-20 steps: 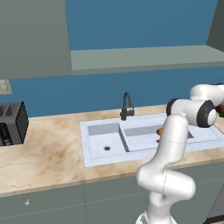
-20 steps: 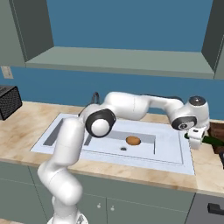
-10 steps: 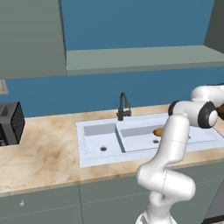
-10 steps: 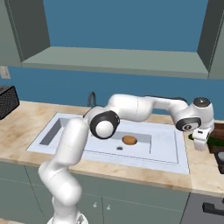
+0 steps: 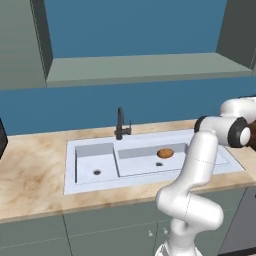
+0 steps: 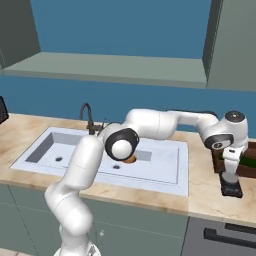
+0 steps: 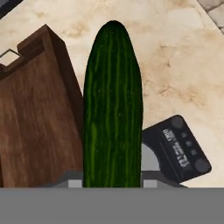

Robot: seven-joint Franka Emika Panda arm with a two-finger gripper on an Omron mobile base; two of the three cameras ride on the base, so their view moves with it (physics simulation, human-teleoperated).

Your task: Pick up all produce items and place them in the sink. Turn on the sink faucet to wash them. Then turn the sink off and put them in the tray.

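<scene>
Gripper (image 6: 231, 167) is closed on the long slim dark green cucumber (image 7: 113, 105); in the hand view the cucumber rises from between the finger tips and runs straight up the picture. It hangs above the beige marbled stone surface (image 7: 183, 65). To its left in that view lies the dark brown wooden tray (image 7: 30, 127) with a low rim, just beside the cucumber; whether they touch cannot be told. To its lower right sits a small black flat device with a grey round plate and buttons (image 7: 179, 148).

Right base view: the gripper points down at the right end of the surface, over the small black device (image 6: 231, 186), with the tray (image 6: 245, 167) just behind it.

Small roundish brown potato (image 5: 165, 152) lies in the larger basin of the pale grey-white double-basin sink (image 5: 85, 146), near its dark drain. Thin black gooseneck faucet (image 5: 120, 124) stands at the sink's back edge.
</scene>
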